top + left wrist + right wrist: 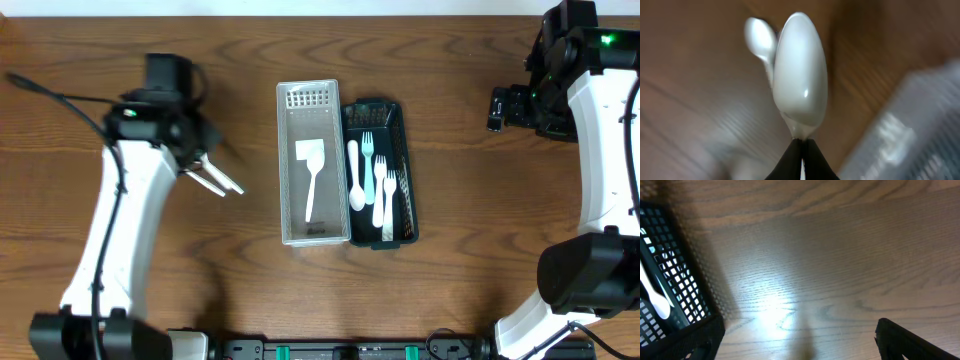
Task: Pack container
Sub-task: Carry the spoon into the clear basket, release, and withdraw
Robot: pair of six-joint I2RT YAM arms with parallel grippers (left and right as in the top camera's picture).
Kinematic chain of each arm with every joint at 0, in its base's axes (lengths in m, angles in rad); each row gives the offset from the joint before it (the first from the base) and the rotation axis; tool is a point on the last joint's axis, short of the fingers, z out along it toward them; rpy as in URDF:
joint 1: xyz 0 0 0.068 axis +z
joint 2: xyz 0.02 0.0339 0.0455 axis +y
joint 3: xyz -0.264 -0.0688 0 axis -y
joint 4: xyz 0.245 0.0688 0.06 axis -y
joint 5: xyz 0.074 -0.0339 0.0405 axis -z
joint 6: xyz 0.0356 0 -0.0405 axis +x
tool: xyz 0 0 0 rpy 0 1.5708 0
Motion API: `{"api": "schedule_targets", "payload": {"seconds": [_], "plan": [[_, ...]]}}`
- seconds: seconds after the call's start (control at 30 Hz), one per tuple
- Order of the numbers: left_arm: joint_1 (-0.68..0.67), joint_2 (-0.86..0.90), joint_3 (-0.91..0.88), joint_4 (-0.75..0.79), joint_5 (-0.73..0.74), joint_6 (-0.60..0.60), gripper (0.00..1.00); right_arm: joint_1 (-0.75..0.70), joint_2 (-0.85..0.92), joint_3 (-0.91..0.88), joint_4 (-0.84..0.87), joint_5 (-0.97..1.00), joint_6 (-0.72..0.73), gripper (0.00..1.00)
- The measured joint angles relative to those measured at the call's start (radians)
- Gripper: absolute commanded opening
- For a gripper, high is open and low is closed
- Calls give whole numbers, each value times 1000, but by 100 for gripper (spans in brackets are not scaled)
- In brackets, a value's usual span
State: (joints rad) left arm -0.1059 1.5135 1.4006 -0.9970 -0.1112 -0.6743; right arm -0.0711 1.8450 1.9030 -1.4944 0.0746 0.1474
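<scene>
This looks like a robotics lab. The white left arm [125, 215] and right arm [608, 140] flank a wood-grain worktop [460, 100], a black cable [60, 97] trailing.

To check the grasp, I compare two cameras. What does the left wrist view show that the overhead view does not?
Only left wrist: the bowl of a white spoon close up, its neck pinched by the shut left gripper, a second spoon behind. Only overhead: the dark basket with forks, the spoon in the light basket, the right gripper. Both: the spoons at the left gripper, the table, the light basket.
</scene>
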Motion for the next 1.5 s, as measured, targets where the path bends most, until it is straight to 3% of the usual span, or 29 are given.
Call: {"api": "schedule_targets", "payload": {"seconds": [0.4, 0.83, 0.87, 0.9, 0.93, 1.33, 1.5], "plan": [[-415, -15, 0, 142, 0, 209, 6, 0, 0, 0, 0, 0, 0, 99], [-491, 244, 0, 175, 7, 263, 6, 0, 0, 0, -2, 0, 0, 99], [-491, 263, 0, 176, 7, 264, 11, 0, 0, 0, -2, 0, 0, 99], [-491, 280, 0, 176, 8, 269, 24, 0, 0, 0, -2, 0, 0, 99], [-491, 295, 0, 176, 9, 274, 26, 0, 0, 0, -2, 0, 0, 99], [-490, 301, 5, 138, 8, 338, 42, 0, 0, 0, -2, 0, 0, 99], [-471, 197, 62, 80, -60, 357, 50, 0, 0, 0, -5, 0, 0, 99]]}}
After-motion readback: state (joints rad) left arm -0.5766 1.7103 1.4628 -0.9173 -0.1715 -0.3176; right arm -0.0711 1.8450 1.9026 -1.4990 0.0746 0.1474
